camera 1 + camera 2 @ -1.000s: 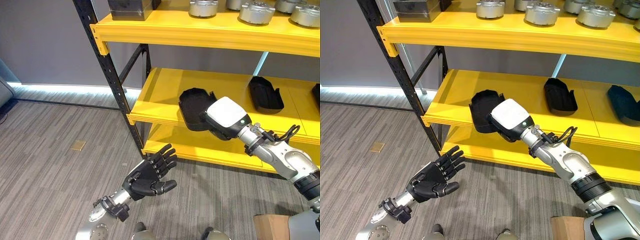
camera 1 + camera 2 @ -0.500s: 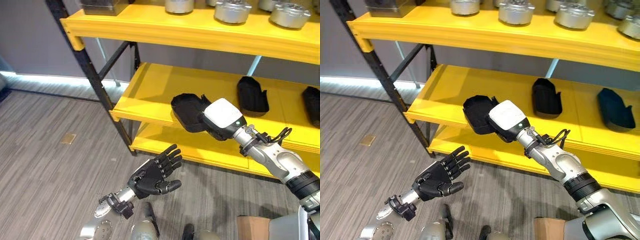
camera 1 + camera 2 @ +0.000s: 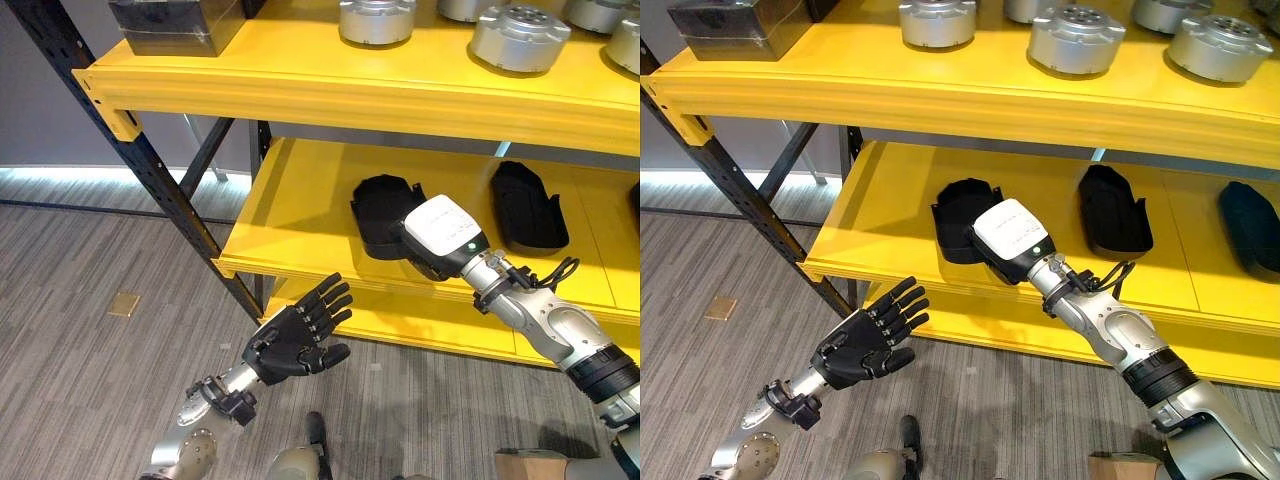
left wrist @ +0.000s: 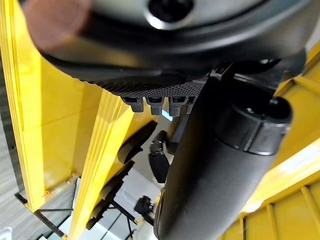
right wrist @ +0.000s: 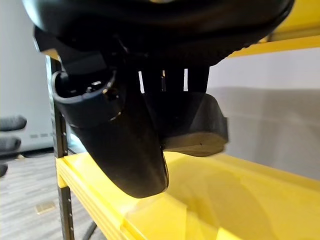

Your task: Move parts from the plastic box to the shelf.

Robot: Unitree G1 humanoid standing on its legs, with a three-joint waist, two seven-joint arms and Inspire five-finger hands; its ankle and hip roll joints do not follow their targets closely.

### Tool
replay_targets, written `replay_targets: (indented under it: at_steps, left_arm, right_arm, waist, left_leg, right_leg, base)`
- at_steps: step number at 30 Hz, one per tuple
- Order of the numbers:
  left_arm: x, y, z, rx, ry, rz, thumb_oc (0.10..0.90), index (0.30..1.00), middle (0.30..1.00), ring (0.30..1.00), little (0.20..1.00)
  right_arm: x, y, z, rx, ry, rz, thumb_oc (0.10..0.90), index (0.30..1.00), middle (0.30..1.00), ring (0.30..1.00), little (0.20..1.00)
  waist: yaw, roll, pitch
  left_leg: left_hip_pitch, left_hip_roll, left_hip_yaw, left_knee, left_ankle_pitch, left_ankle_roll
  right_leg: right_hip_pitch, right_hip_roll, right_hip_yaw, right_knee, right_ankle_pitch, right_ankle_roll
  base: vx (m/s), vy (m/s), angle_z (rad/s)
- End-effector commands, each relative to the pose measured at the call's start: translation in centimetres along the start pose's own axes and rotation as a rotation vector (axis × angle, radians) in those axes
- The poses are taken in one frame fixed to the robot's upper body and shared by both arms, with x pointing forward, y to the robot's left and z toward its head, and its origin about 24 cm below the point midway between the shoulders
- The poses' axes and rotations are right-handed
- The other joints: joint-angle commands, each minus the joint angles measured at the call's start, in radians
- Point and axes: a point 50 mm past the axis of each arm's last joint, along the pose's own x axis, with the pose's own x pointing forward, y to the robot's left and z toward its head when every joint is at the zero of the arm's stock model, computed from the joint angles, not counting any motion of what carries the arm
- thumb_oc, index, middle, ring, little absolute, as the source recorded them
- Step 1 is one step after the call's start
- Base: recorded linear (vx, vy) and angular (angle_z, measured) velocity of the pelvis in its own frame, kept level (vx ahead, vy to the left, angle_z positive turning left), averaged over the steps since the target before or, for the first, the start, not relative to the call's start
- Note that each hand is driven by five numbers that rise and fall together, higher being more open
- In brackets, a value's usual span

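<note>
Black part [image 3: 385,212] in right robot hand [image 3: 440,240], over shelf [image 3: 300,215].

Top shelf [image 3: 330,85]: block [image 3: 170,22] at far left, round parts [image 3: 377,17] in a row to its right. Middle shelf [image 3: 300,215]: three moulded parts, left one [image 3: 380,205] beside the right hand [image 3: 440,235], apparently in its grasp; second [image 3: 527,205] right of it; third [image 3: 1252,225] rightmost. Left hand [image 3: 295,340] hangs near, over the floor [image 3: 80,370].

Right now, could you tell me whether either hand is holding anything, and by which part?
The right hand grips a black part by its near end, at the middle shelf. The left hand is open and empty.
</note>
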Motion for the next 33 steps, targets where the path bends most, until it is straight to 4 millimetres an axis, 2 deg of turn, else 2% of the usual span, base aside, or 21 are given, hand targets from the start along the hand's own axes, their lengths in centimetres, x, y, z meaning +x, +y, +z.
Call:
replay_targets:
  at_steps: [1,6,12,14,15,17,18,19,20,22,23,24,25,26,27,33]
  left_arm:
    - [0.3,-2.1,2.1,0.032,-0.145,-0.141,0.9,1.0,1.0,1.0,1.0]
    - [-0.1,-2.2,2.0,0.038,-0.131,-0.147,0.9,1.0,1.0,1.0,1.0]
    - [-0.6,-2.2,1.8,0.016,-0.144,-0.172,0.9,1.0,1.0,1.0,1.0]
    - [-0.7,-2.1,1.8,0.02,-0.134,-0.18,0.9,1.0,1.0,1.0,1.0]
    - [-0.7,-2.1,1.7,0.011,-0.132,-0.18,0.9,1.0,1.0,1.0,1.0]
    - [-0.1,-2.4,2.0,-0.008,-0.138,-0.189,0.9,1.0,1.0,1.0,1.0]
    - [0.2,-2.6,1.9,0.006,-0.131,-0.193,0.9,1.0,1.0,1.0,1.0]
    - [0.5,-2.7,1.8,0.02,-0.127,-0.195,0.9,1.0,1.0,1.0,1.0]
    - [0.6,-2.8,1.8,0.021,-0.126,-0.196,0.9,1.0,1.0,1.0,1.0]
    - [0.7,-2.7,1.4,0.019,-0.132,-0.181,0.9,1.0,1.0,1.0,1.0]
    - [0.8,-2.7,1.5,0.021,-0.135,-0.183,0.9,1.0,1.0,1.0,1.0]
    - [2.0,-3.1,2.6,0.023,-0.163,-0.215,0.9,1.0,1.0,1.0,1.0]
    - [3.4,-3.8,3.2,0.017,-0.176,-0.237,0.9,1.0,1.0,1.0,1.0]
    - [3.7,-4.0,3.4,0.019,-0.179,-0.237,0.9,1.0,1.0,1.0,1.0]
    - [3.7,-3.9,3.2,0.015,-0.186,-0.217,0.9,1.0,1.0,1.0,1.0]
    - [2.8,-3.9,2.6,-0.021,-0.212,-0.206,0.9,1.0,1.0,1.0,1.0]
  right_arm:
    - [2.1,-7.3,-1.0,-0.016,0.009,-0.332,0.4,0.3,0.3,0.3,0.3]
    - [2.3,-7.6,-1.5,0.076,0.057,-0.333,0.4,0.3,0.3,0.3,0.3]
    - [2.3,-7.4,-1.7,0.062,0.096,-0.321,0.4,0.3,0.3,0.3,0.3]
    - [2.3,-7.5,-2.0,0.053,0.116,-0.313,0.4,0.3,0.3,0.3,0.3]
    - [2.3,-7.4,-2.2,0.053,0.135,-0.308,0.4,0.3,0.3,0.3,0.3]
    - [2.3,-6.7,-2.1,0.048,0.135,-0.304,0.4,0.3,0.3,0.3,0.3]
    - [2.5,-6.5,-2.0,0.055,0.135,-0.299,0.4,0.3,0.3,0.3,0.3]
    - [2.9,-6.4,-2.0,0.06,0.131,-0.293,0.4,0.3,0.3,0.3,0.3]
    - [3.0,-6.4,-1.9,0.059,0.13,-0.29,0.4,0.3,0.3,0.3,0.3]
    - [3.8,-6.7,-1.5,0.075,0.112,-0.275,0.4,0.3,0.3,0.3,0.3]
    - [3.8,-6.7,-1.4,0.074,0.111,-0.276,0.4,0.3,0.3,0.3,0.3]
    - [3.7,-7.3,-1.3,0.07,0.114,-0.3,0.4,0.3,0.3,0.3,0.3]
    - [3.8,-7.0,-1.3,0.061,0.121,-0.309,0.4,0.3,0.3,0.3,0.3]
    - [3.9,-7.0,-1.3,0.059,0.122,-0.31,0.4,0.3,0.3,0.3,0.3]
    - [4.0,-7.5,-1.7,0.057,0.119,-0.317,0.4,0.3,0.3,0.3,0.3]
    - [3.9,-8.4,-1.9,0.051,0.112,-0.306,0.4,0.3,0.3,0.3,0.3]
  waist:
    - [0.009,-0.002,-0.091]
    - [0.021,-0.006,-0.09]
    - [0.025,-0.008,-0.086]
    - [0.028,-0.013,-0.082]
    - [0.03,-0.013,-0.081]
    - [0.036,-0.01,-0.07]
    - [0.038,-0.01,-0.063]
    - [0.039,-0.002,-0.056]
    - [0.039,-0.002,-0.055]
    - [0.021,0.002,-0.043]
    - [0.019,0.002,-0.041]
    - [0.009,-0.007,-0.024]
    - [-0.001,-0.016,-0.003]
    - [-0.002,-0.017,-0.002]
    - [-0.001,-0.007,0.003]
    - [0.014,0.001,0.012]
  left_leg:
    - [-0.017,0.048,-0.047,0.091,-0.162,-0.081]
    - [-0.009,0.03,-0.05,0.096,-0.186,-0.064]
    - [-0.009,0.024,-0.026,0.118,-0.214,-0.043]
    - [-0.013,0.017,-0.005,0.132,-0.233,-0.029]
    - [-0.012,0.011,0.007,0.13,-0.239,-0.013]
    - [0.004,-0.01,0.003,0.137,-0.28,0.015]
    - [0.011,-0.013,0.002,0.14,-0.288,0.025]
    - [0.012,-0.003,0.017,0.139,-0.274,0.03]
    - [0.014,-0.002,0.018,0.139,-0.274,0.029]
    - [0.064,0.012,0.036,0.135,-0.288,0.007]
    - [0.065,0.014,0.035,0.136,-0.289,0.005]
    - [0.058,0.023,0.024,0.145,-0.311,-0.009]
    - [0.059,0.033,0.009,0.16,-0.335,-0.016]
    - [0.057,0.035,0.006,0.162,-0.337,-0.016]
    - [0.059,0.068,0.024,0.156,-0.317,-0.044]
    - [0.029,0.111,0.023,0.154,-0.254,-0.088]
  right_leg:
    - [-0.074,0.029,-0.026,0.072,-0.012,-0.04]
    - [-0.092,0.019,-0.031,0.088,-0.011,-0.034]
    - [-0.111,0.017,-0.043,0.141,-0.032,-0.035]
    - [-0.12,0.014,-0.059,0.214,-0.052,-0.033]
    - [-0.142,0.002,-0.069,0.305,-0.029,-0.014]
    - [-0.21,-0.083,-0.079,0.567,0.027,0.037]
    - [-0.241,-0.102,-0.084,0.647,0.071,0.053]
    - [-0.275,-0.109,-0.103,0.681,0.104,0.043]
    - [-0.28,-0.11,-0.103,0.684,0.107,0.044]
    - [-0.321,-0.145,-0.117,0.544,0.11,0.021]
    - [-0.323,-0.148,-0.117,0.529,0.113,0.02]
    - [-0.348,-0.194,-0.1,0.335,0.166,0.031]
    - [-0.383,-0.236,-0.051,0.245,0.265,0.064]
    - [-0.397,-0.242,-0.037,0.238,0.29,0.069]
    - [-0.353,-0.222,-0.065,0.178,0.215,0.065]
    - [-0.263,-0.168,-0.102,0.096,0.152,0.057]
  base:
    - [0.06,0.058,0.0]
    - [0.07,0.066,-0.03]
    - [0.06,0.087,-0.02]
    - [0.03,0.15,-0.09]
    - [0.07,0.194,-0.17]
    - [0.08,0.236,-0.26]
    - [0.01,0.13,-0.39]
    - [0.02,0.03,-0.34]
    - [0.09,-0.073,-0.28]
    - [0.12,-0.137,-0.27]
    - [-0.05,-0.312,-0.15]
    - [-0.07,-0.445,-0.06]
    - [-0.06,-0.482,0.01]
    - [0.02,-0.401,0.08]
    - [0.03,-0.252,0.2]
    - [0.02,-0.188,0.19]
